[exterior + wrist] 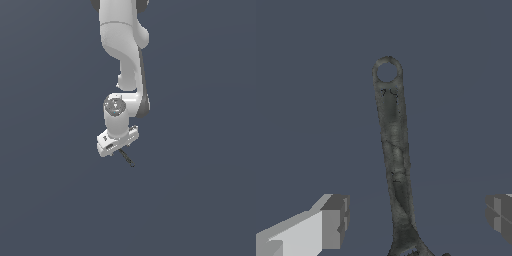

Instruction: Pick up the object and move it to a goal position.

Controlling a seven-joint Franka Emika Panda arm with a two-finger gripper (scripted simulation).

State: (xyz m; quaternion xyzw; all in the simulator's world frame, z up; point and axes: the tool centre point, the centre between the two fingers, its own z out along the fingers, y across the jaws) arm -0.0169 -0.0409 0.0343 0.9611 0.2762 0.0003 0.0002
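The object (392, 145) is a thin, dark grey flat bar with a small loop (387, 71) at one end. It lies on the plain grey floor. In the wrist view it runs lengthwise through the gap between my gripper's (416, 220) fingers. One finger (332, 222) and the other finger (500, 216) stand wide apart, and neither touches it. The gripper is open and holds nothing. In the exterior view the object (126, 158) shows as a short dark sliver just below the white gripper (117, 142), which points downward close over it.
A plain grey-blue floor (200, 200) fills both views. The white arm (122, 45) comes down from the top middle of the exterior view.
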